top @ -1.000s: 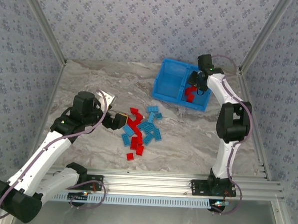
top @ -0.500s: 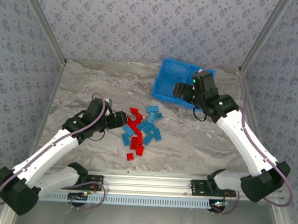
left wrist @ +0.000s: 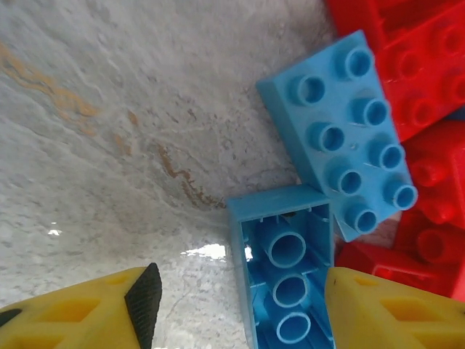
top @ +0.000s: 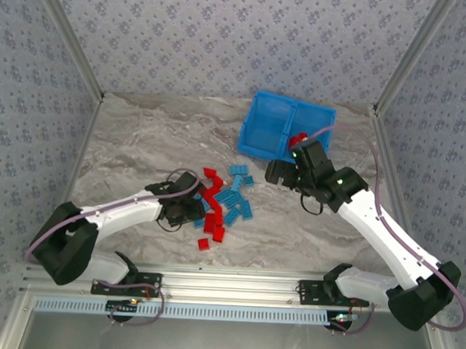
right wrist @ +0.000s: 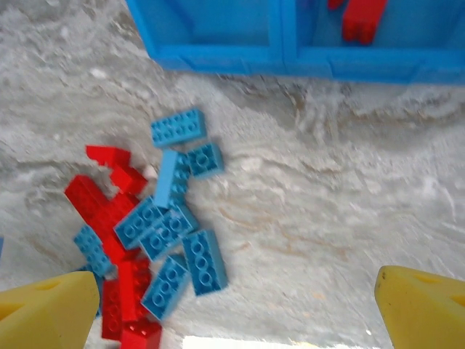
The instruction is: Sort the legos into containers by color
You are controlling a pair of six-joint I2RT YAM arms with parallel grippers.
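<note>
Overhead, the legos (top: 220,199) lie in a loose red and light blue heap near the middle of the marbled table (top: 141,138). They are close to the blue bin (top: 258,148) at the far right, whose 2 compartments sit side by side. A red brick (top: 299,139) rests in the bin's right compartment, close to the near wall. The left gripper (top: 186,211) is down at the heap's left edge, and the right gripper (top: 276,173) hangs between heap and bin, nearer the bin. From the left wrist, the yellow fingers (left wrist: 80,313) straddle an upturned blue brick (left wrist: 287,283): the right finger is at its side, while the left stands apart across bare table, so the jaws are partly open and not clamped. A stud-up blue brick (left wrist: 341,138) touches its far corner, with red bricks (left wrist: 407,65) beyond. From the right wrist, that gripper's fingers sit in the 2 bottom corners, spread wide and holding nothing. The heap lies at lower left and the bin's near wall runs across the top.
</note>
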